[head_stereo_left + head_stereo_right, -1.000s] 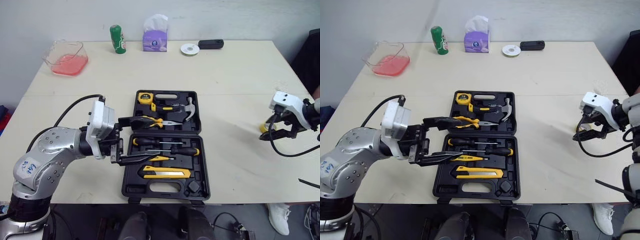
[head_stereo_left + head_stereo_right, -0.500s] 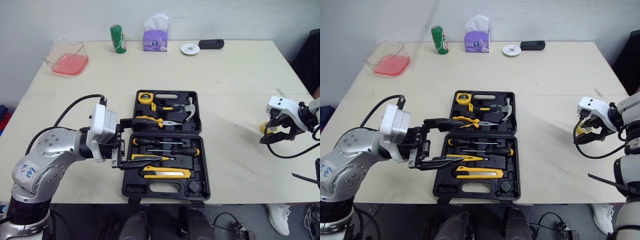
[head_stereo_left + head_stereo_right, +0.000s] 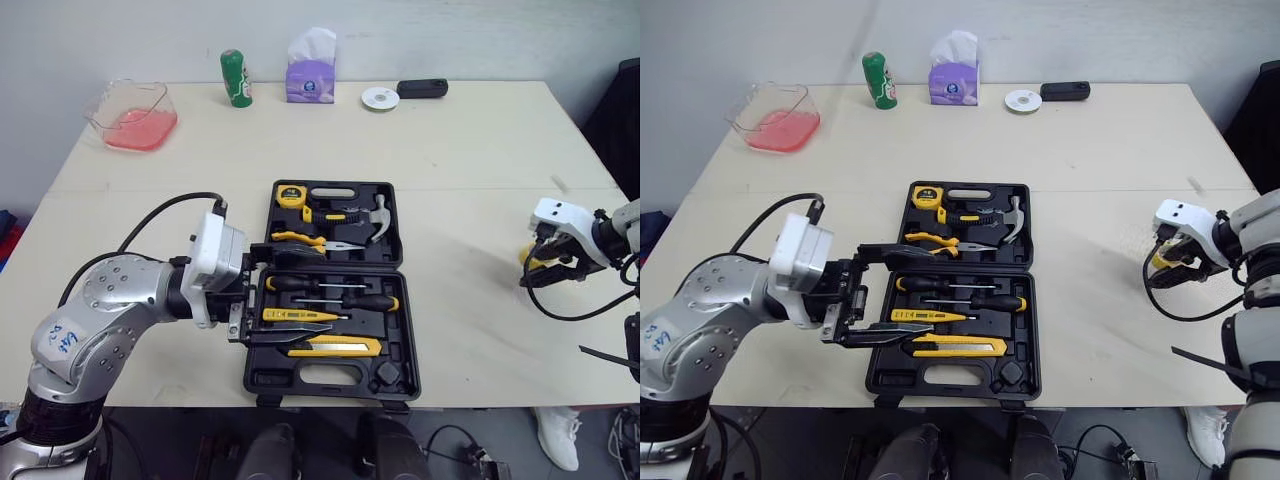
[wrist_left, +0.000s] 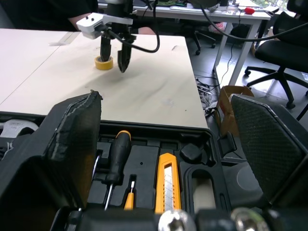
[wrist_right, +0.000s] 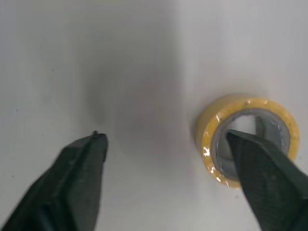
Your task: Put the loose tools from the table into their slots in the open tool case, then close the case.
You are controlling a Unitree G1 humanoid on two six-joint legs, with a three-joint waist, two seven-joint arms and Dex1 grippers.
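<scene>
You see the right gripper (image 5: pixel 163 137) spread wide at the yellow tape roll (image 5: pixel 208 144), which lies on the table (image 3: pixel 470 170), well apart from the tool case (image 3: pixel 330 378). The left gripper (image 3: pixel 308 297), also spread, hangs over the screwdrivers (image 3: pixel 335 300) there.

Robot at work: the silver left arm (image 3: pixel 100 310) enters the head view at 8 o'clock, elbow bent and forearm aimed toward 3 o'clock. Its left gripper (image 3: pixel 298 298) has 2 black fingers (image 4: pixel 72 144) spread wide, 1 toward 12 o'clock and the other toward 6 o'clock. At 3 o'clock, the right arm (image 3: pixel 622 224) and its white wrist (image 3: pixel 560 213) tip the right gripper (image 3: pixel 552 276) down toward the table, its 2 fingertips (image 5: pixel 79 185) parted.
</scene>
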